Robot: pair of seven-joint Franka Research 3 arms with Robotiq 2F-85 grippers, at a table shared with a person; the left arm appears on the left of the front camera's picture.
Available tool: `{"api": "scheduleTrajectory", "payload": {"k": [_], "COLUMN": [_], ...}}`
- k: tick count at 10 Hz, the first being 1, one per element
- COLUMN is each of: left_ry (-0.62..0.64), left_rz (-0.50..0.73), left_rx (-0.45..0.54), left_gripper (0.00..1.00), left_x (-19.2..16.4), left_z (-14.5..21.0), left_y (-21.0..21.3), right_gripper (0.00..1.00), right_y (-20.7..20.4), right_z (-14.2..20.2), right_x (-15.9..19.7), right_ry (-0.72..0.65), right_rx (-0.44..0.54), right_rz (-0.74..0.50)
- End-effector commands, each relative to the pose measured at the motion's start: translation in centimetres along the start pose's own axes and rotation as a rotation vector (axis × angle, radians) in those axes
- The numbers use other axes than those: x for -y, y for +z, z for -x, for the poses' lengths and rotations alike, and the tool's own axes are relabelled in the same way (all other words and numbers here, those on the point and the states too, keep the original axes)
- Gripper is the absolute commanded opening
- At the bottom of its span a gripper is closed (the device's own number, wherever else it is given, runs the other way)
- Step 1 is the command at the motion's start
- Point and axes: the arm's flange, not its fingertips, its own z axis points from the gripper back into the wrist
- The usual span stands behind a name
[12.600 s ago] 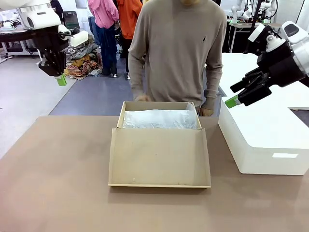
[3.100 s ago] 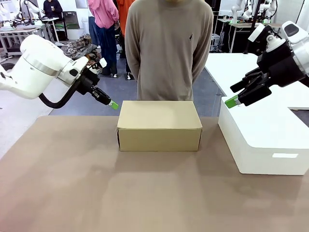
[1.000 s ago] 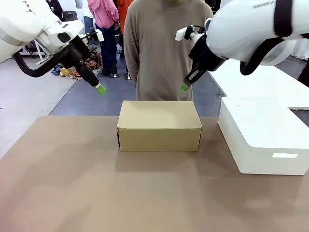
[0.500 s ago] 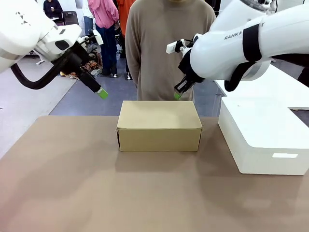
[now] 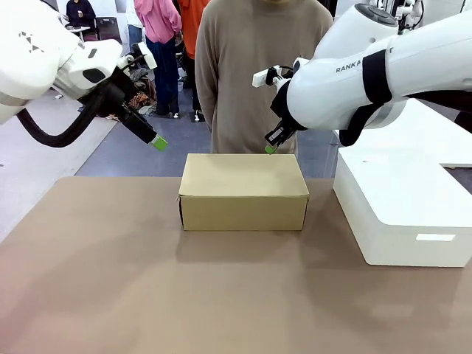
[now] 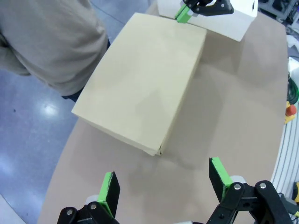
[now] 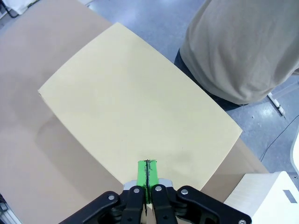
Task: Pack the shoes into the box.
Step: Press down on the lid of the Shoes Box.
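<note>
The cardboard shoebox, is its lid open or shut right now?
Shut. The shoebox has its lid lying flat across the top, with no tissue or inside visible.

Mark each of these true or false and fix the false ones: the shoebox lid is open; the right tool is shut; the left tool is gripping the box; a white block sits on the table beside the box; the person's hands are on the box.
1. The shoebox lid is open. False: the lid lies flat and closed.
2. The right tool is shut. True: its green pads meet, above the box's far edge.
3. The left tool is gripping the box. False: it is open and in the air, off the box's far left corner.
4. A white block sits on the table beside the box. True, on the robot's right.
5. The person's hands are on the box. False: no hand is on it; the lid is bare.
</note>
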Motion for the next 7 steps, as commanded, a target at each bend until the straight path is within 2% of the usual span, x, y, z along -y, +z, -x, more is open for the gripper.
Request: {"api": "scheduleTrajectory", "payload": {"k": [1, 3, 5, 7], "left_ry": [0.010, 0.010, 0.010, 0.010], "left_rz": [0.020, 0.020, 0.020, 0.020], "left_rx": [-0.014, -0.014, -0.014, -0.014], "left_gripper": [1.00, 1.00, 1.00, 1.00], "left_x": [-0.3, -0.3, -0.3, -0.3], "left_z": [0.0, 0.0, 0.0, 0.0], "left_y": [0.2, 0.2, 0.2, 0.2], "right_gripper": [0.00, 0.00, 0.00, 0.00], "right_y": [0.1, 0.0, -0.3, -2.3], "right_z": [0.0, 0.0, -2.3, -4.8], "right_x": [0.0, 0.0, 0.0, 0.1], "right_ry": [0.004, 0.000, -0.145, -0.240], "right_rx": [0.002, 0.000, -0.051, -0.107], "right_rz": [-0.005, 0.000, 0.029, 0.061]}}
